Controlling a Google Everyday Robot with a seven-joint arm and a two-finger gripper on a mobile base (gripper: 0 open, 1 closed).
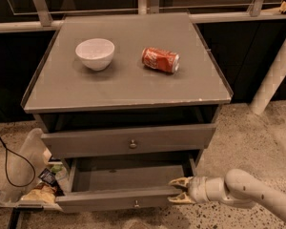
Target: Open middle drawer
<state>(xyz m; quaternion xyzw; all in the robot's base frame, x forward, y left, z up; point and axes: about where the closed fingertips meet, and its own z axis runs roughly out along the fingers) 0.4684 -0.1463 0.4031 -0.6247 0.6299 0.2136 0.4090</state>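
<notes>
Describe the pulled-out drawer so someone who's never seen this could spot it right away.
Find the grey cabinet with a bowl and a red can on top. Under its upper drawer, near the floor, is the drawer you want. It alone is pulled far out, showing its inside, with the gripper at its front's right end.
</notes>
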